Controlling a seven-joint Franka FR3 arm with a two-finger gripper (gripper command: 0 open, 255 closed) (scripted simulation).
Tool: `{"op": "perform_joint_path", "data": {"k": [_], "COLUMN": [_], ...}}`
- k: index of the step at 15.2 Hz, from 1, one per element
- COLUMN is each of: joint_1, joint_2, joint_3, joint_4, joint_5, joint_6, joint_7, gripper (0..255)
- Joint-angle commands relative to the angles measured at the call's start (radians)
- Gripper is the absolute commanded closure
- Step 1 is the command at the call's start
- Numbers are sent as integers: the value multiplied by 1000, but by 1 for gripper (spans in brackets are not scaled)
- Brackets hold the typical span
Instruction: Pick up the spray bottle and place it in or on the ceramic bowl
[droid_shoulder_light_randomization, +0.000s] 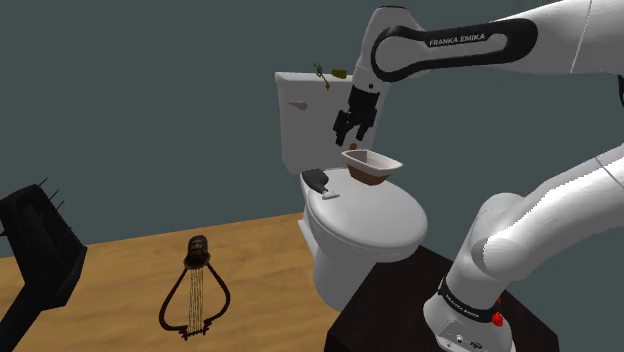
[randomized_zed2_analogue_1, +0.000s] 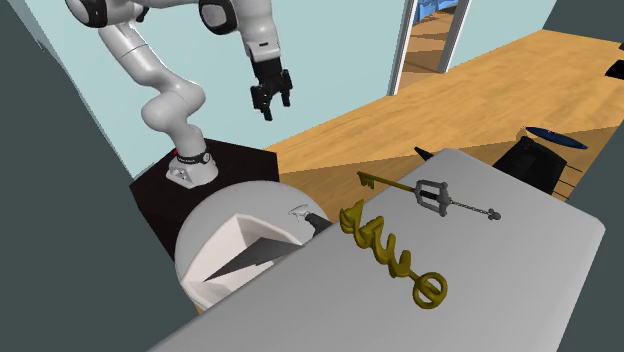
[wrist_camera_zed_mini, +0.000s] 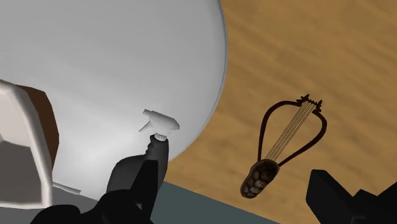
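While the pincer (droid_shoulder_light_randomization: 352, 128) hangs wide open and empty over the toilet lid (droid_shoulder_light_randomization: 370, 225), the spray bottle (droid_shoulder_light_randomization: 318, 181) lies flat on that lid — below the pincer, toward the shoulder view's left, beside the bowl (droid_shoulder_light_randomization: 372, 165).

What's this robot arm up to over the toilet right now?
A white Franka arm is going after the spray bottle, which lies on the closed toilet lid beside the bowl it is meant to end up in. The gripper hangs open in the air above the lid, holding nothing, so the pickup has not yet begun. A small lyre-like instrument lies on the wooden floor nearby.
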Motion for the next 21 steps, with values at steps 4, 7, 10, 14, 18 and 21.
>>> {"op": "perform_joint_path", "data": {"k": [4,7,10,14,18,21], "joint_1": [-17,-26,-34,-47,-63,-79], "joint_2": [164,272,382,532,683,797], "joint_3": [-28,-43,-59,-77,-90,-96], "joint_4": [24,55,96,164,249,322], "joint_5": [-1,4,13,32,58,79], "joint_6": [105,159,206,256,291,308], "joint_7": [0,-1,-5,-12,-22,-28], "gripper": [0,0,0,0,0,0]}}
